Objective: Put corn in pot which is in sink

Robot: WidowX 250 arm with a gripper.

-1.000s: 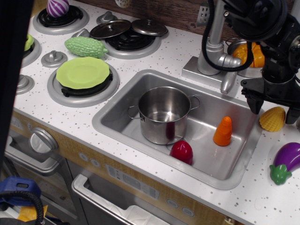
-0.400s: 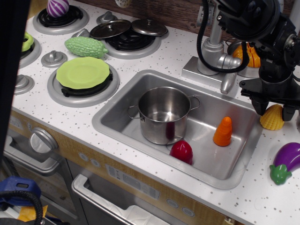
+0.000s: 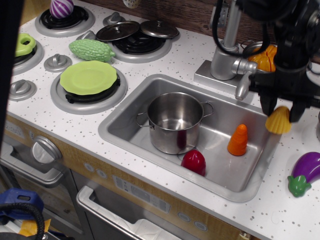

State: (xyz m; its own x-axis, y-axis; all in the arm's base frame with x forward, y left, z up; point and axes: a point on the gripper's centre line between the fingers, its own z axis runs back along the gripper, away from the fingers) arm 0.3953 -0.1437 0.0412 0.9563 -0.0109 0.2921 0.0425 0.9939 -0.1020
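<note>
The yellow ribbed corn hangs in my black gripper, lifted off the white counter above the right rim of the sink. The jaws stand on either side of the corn and are shut on it. The shiny steel pot with two side handles stands upright and empty in the left part of the sink, well to the left of and below the corn.
An orange carrot and a red fruit lie in the sink right of the pot. The grey faucet stands behind the sink. A small pan with orange pumpkin sits behind my arm. A purple eggplant lies on the counter at right.
My gripper came down over the corn on the counter, shut on it, then lifted it and moved it a little left toward the sink.
</note>
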